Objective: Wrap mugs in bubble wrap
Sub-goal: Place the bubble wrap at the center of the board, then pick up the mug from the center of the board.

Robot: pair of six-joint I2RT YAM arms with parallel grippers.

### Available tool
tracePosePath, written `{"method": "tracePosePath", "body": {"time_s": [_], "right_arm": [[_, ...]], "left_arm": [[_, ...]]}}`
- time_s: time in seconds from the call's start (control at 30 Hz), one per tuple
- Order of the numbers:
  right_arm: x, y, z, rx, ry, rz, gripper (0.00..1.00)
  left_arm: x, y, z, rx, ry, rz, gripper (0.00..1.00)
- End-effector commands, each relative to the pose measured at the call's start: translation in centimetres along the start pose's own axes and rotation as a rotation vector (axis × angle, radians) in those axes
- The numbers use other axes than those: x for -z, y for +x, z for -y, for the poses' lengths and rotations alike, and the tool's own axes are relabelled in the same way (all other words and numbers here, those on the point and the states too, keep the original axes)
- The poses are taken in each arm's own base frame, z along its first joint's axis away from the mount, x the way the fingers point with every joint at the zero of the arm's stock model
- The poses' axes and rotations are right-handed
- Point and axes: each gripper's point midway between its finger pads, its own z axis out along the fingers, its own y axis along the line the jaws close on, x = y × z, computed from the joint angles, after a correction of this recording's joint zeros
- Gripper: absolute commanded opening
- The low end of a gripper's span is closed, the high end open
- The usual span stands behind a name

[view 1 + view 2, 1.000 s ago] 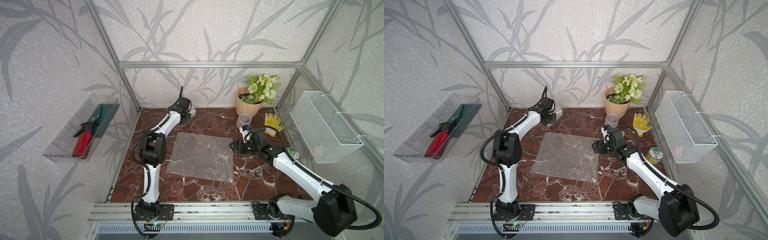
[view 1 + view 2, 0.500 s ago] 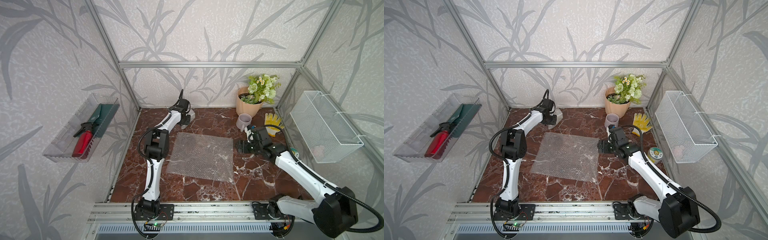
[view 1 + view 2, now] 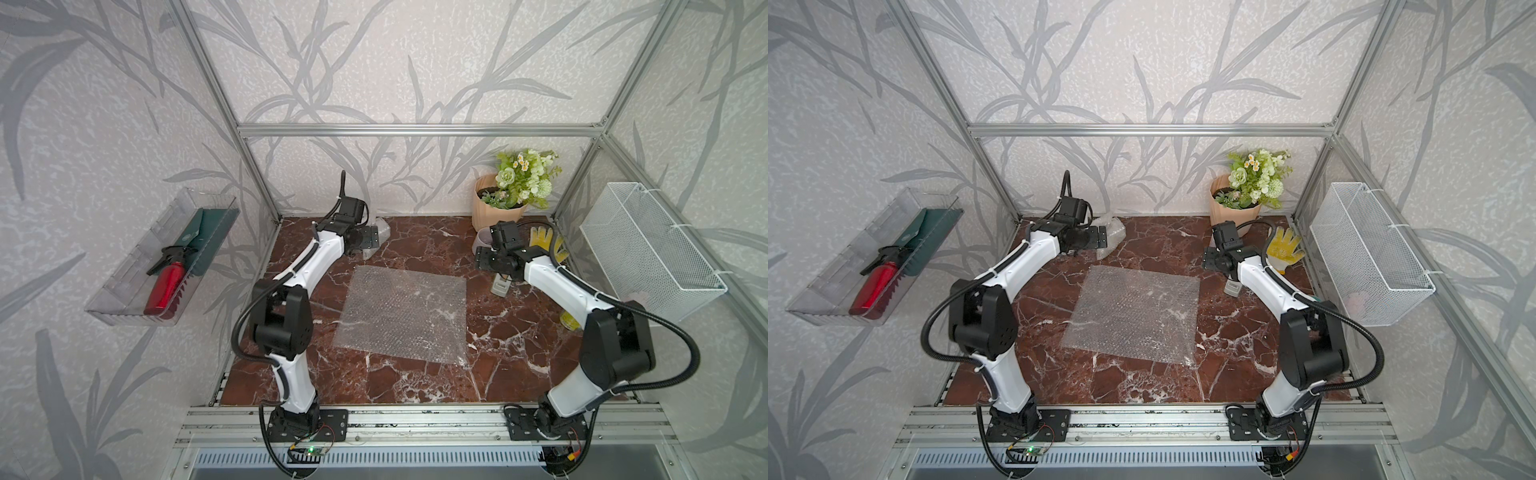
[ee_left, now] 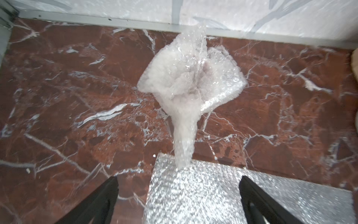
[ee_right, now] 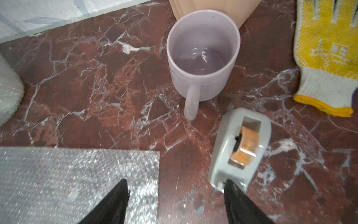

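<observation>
Bubble wrap, counted: one flat sheet (image 3: 405, 311) mid-table, one crumpled bundle (image 4: 189, 77) near the back wall; one lilac mug (image 5: 202, 56) upright beside the flowerpot (image 3: 494, 214).
Both tools stand spread, pinching nothing: left gripper (image 4: 178, 178), right gripper (image 5: 175, 180). One tape dispenser (image 5: 240, 145); yellow glove (image 5: 325, 48), perhaps a stacked pair, print unreadable; whether the bundle hides a mug I cannot tell.

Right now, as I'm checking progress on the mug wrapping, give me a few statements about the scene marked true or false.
The lilac mug stands upright, unwrapped. True.
A mug lies on the flat bubble wrap sheet. False: nothing lies on it.
The left tool grips the bubble wrap bundle. False: its jaws stand open, off the bundle.
A tape dispenser sits beside the lilac mug. True.
The right tool holds the yellow glove. False: it is open and empty.
</observation>
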Motion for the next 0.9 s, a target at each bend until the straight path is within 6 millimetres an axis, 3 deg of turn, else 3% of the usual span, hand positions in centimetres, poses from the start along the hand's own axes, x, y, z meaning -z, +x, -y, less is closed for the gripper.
{"method": "tracePosePath", "body": {"time_s": [0.0,0.2,0.4,0.67,0.87], "right_arm": [[-2.6,-1.2,0.7,-0.023,0.082,0.006,0.74],[-5.8,-1.9,1.9,-0.026,0.212,-0.022,0.68],[-8.1,-2.3,2.6,-0.046,0.244,-0.035,0.66],[-10.3,-2.5,2.4,-0.051,0.227,-0.060,0.51],[-10.1,-2.7,2.2,-0.046,0.212,-0.056,0.30]], "left_arm": [[0.4,3.1,-0.7,0.155,0.041,0.016,0.99],[1.0,10.1,-3.1,0.255,0.029,-0.032,0.99],[0.7,15.2,-5.2,0.315,-0.011,-0.063,0.99],[-0.3,19.5,-6.0,0.318,-0.041,-0.178,0.99],[-0.8,21.6,-6.1,0.329,-0.040,-0.232,0.99]]}}
